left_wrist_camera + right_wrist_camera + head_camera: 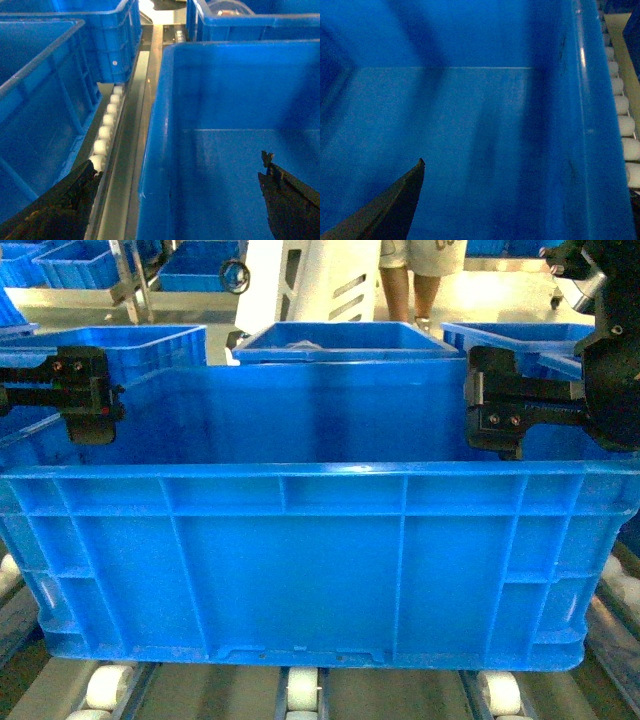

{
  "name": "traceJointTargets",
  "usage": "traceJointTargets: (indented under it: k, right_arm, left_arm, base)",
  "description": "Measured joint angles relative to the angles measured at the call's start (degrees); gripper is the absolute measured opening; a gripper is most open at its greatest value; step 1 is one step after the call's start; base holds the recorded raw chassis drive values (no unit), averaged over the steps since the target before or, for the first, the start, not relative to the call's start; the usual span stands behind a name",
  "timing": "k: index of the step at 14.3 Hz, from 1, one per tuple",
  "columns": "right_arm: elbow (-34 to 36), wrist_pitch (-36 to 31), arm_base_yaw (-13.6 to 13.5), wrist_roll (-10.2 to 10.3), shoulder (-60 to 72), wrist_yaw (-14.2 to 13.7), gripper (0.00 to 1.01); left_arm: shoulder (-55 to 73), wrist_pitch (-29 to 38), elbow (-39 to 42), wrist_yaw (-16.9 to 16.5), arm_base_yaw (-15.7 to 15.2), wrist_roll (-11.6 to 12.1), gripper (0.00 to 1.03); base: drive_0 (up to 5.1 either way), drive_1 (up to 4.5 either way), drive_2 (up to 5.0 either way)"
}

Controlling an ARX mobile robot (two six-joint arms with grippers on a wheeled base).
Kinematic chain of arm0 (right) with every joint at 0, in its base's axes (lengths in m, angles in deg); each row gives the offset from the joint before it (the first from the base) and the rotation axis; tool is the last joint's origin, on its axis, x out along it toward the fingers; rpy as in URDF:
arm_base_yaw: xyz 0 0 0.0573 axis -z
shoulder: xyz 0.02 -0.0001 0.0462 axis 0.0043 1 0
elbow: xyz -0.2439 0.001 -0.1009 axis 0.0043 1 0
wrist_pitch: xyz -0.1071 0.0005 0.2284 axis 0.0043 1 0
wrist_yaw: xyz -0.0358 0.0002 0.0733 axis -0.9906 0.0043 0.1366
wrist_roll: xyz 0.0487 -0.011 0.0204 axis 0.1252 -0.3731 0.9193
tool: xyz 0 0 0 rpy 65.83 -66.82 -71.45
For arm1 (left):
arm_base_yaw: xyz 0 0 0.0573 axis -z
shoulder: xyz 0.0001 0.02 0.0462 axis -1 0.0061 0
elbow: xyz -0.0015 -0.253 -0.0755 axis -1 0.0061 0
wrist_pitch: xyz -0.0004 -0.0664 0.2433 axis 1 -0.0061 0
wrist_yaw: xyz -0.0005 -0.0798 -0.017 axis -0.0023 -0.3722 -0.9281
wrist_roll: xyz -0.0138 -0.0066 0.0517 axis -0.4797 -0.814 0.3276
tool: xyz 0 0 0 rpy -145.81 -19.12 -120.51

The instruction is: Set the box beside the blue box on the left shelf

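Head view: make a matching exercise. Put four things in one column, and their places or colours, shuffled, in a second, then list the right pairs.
Column one:
1. crate
2. roller wheels
3. left end effector
4. right end effector

Column two:
A. white, under the big crate's base
B. black, at the big crate's right wall
C. bright blue, open-topped, filling the foreground
D. black, at the big crate's left wall

Pairs: 1-C, 2-A, 3-D, 4-B
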Motion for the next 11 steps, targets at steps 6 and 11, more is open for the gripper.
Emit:
traceJointTargets:
  k: [6, 11]
  right_arm:
    - [24.4, -49.0, 4.0, -11.2, -5.4, -8.9, 0.58]
    - [40.8, -54.8, 9.5, -13.3, -20.6, -3.6, 0.02]
  left_arm:
    - [-4.4, 28.3, 16.4, -1.1, -1.1, -1.1, 0.57]
    - [-16.1, 31.1, 30.3, -4.8, -5.5, -1.1, 0.02]
  base:
    - [0.0, 0.00, 0.0]
    - [0.0, 0.00, 0.0]
